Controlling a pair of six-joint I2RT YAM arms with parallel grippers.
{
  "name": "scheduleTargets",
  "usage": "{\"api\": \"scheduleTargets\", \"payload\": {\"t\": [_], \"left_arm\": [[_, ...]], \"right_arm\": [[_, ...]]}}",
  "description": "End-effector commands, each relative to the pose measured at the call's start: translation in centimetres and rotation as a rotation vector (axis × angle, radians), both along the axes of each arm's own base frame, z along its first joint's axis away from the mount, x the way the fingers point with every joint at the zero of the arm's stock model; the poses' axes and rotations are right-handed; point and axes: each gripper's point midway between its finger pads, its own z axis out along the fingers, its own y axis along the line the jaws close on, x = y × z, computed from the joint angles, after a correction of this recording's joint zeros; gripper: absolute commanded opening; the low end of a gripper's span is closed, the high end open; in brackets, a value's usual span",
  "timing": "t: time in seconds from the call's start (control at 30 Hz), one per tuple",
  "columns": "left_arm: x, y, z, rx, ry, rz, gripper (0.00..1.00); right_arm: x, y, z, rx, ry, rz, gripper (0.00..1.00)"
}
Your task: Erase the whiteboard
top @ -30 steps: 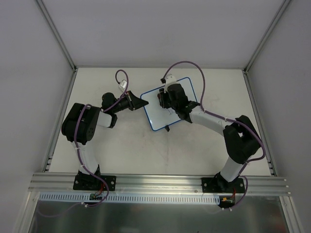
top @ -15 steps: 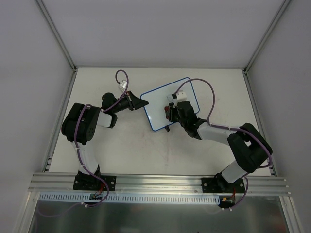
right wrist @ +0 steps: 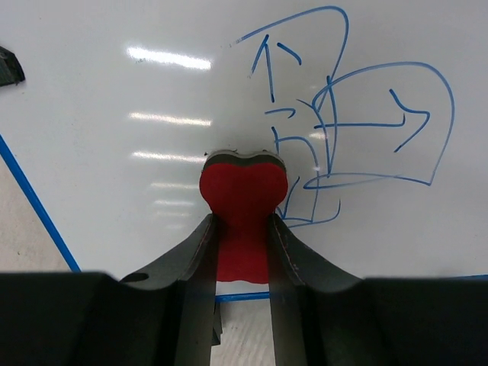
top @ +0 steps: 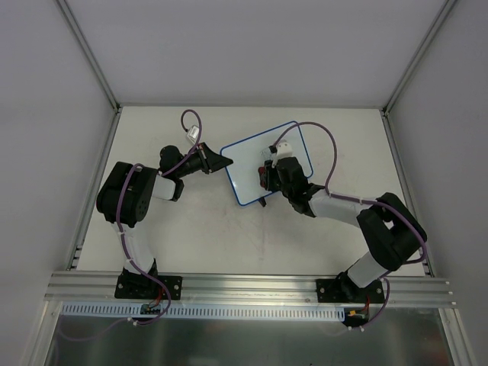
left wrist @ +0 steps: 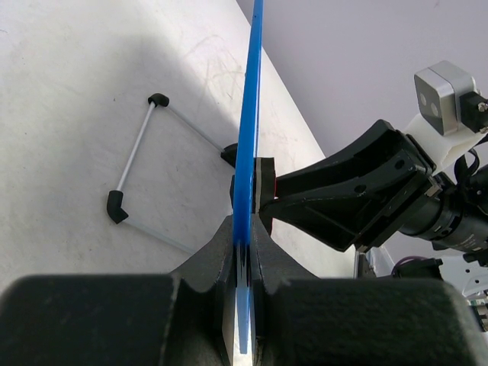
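The whiteboard (top: 248, 164), white with a blue frame, lies tilted at the table's middle. My left gripper (top: 226, 162) is shut on its left edge; in the left wrist view the blue frame (left wrist: 248, 137) runs edge-on between the jaws. My right gripper (top: 264, 177) is shut on the red bone-shaped eraser (right wrist: 242, 206), pressed on the board's (right wrist: 114, 76) lower part. Blue scribbles (right wrist: 343, 130) of arrows and boxes sit right of the eraser in the right wrist view. The board's black foot (top: 261, 202) shows at its near edge.
A thin wire stand with black end caps (left wrist: 141, 175) lies on the table behind the board in the left wrist view. The white table surface (top: 229, 236) is bounded by grey walls and an aluminium rail (top: 244, 286) at the near edge.
My right gripper moved from the board's upper middle toward its near edge a second ago, then held almost still. The left gripper and board have not moved.
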Motion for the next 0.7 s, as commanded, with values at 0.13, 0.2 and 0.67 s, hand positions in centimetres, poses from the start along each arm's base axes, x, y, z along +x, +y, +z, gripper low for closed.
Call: {"api": "scheduleTargets", "payload": {"t": [0.13,0.2,0.67], "left_arm": [[-1.5,-1.1,1.9,-0.013,-0.125,-0.097,0.0],[-1.5,-1.1,2.0,-0.015,-0.125,-0.098,0.0],[-1.7,-1.1,2.1,-0.017,-0.133,-0.104,0.0]], "right_arm": [[2.2,3.0,2.8,-0.057,0.033,0.077,0.0],[2.5,4.0,3.3,-0.078,0.035,0.103,0.0],[5.5,7.2,6.8,-0.128,-0.006,0.135,0.0]]}}
